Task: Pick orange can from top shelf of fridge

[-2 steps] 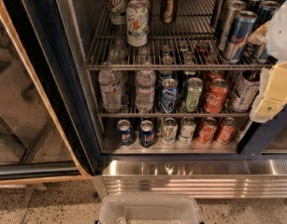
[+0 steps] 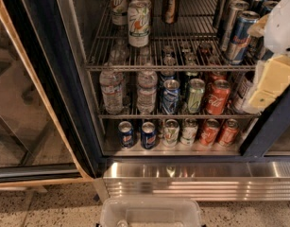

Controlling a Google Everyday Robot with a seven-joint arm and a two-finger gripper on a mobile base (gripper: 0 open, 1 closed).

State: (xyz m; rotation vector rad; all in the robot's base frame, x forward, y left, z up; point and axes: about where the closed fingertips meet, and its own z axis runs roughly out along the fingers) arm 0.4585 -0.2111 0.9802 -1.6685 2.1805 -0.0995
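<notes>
orange can [image 2: 170,4]: glossy metal
top shelf [image 2: 182,37]: bare metal wire
fridge [image 2: 196,178] base: ribbed shiny steel
gripper [image 2: 268,86], at fridge's right edge: matt plastic

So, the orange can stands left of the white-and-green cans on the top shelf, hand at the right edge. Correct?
No: the camera view shows the orange can right of the white-and-green cans on the top shelf, hand at the right edge.

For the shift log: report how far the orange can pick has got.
Done: the fridge looks open, shelves exposed. In hand: the gripper hangs at the right edge, near the front of the top shelf, well apart from the orange can. Left: the grasp and the lift; the can stands upright at the shelf's back, untouched.
</notes>
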